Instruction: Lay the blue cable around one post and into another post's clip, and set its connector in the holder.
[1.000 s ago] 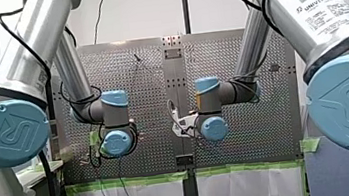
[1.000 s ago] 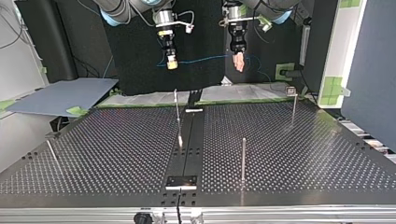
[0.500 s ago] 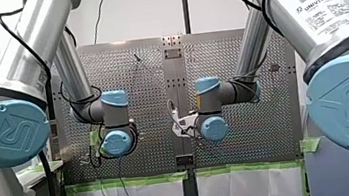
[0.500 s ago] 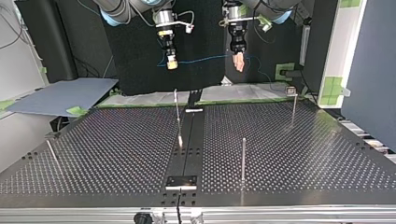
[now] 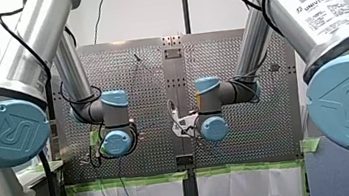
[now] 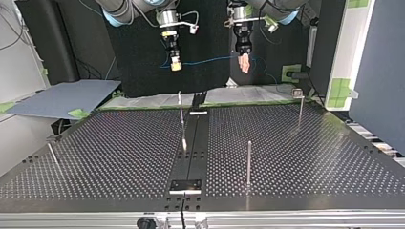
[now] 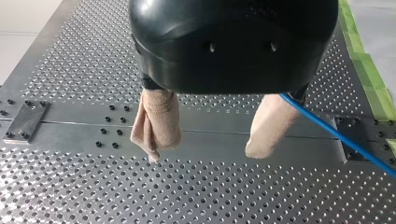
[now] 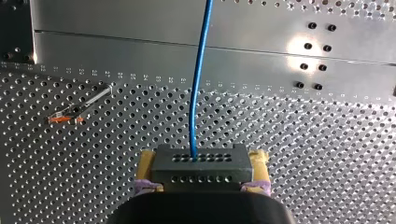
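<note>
Blue cable (image 6: 210, 60) spans from our right claw (image 6: 175, 66) to our left claw (image 6: 244, 66), beyond the table's (image 6: 119, 143) far edge, in the top view. Left wrist view: the left claw stands open, cable running close beside one beige finger (image 7: 271, 121). Right wrist view: the right claw clamps the dark connector (image 8: 201, 161), cable rising from it.
</note>
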